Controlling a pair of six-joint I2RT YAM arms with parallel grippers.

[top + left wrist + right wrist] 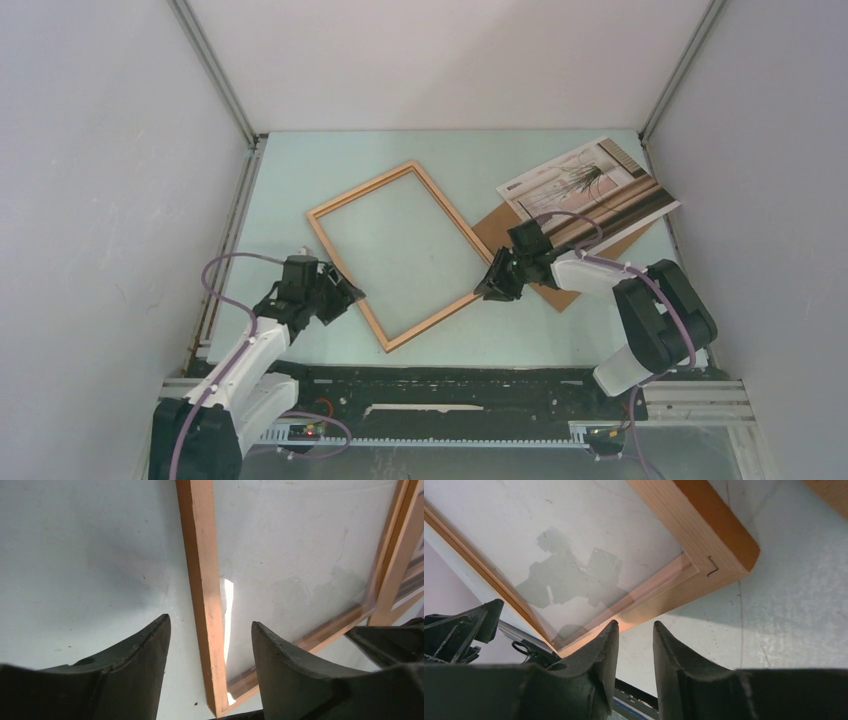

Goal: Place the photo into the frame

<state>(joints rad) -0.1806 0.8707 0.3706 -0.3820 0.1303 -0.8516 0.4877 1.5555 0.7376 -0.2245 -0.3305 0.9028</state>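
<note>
The frame (360, 188), thin pale wood with a glossy pane, is lying flat on the mint table (420, 150). The photo (590, 185) is resting far right on a brown board (496, 226). The left gripper (353, 295) is straddling a rail, jaws apart. The right gripper (486, 290) is hovering beside the jointed corner, jaws narrowly apart.

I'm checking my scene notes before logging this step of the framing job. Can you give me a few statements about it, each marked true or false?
1. The photo lies inside the frame. False: it rests outside, on the backing board at far right.
2. The left gripper straddles a frame rail. True.
3. The right gripper holds the photo. False: its jaws are empty, near the frame's right corner.
4. The backing board lies under the photo. True.
</note>
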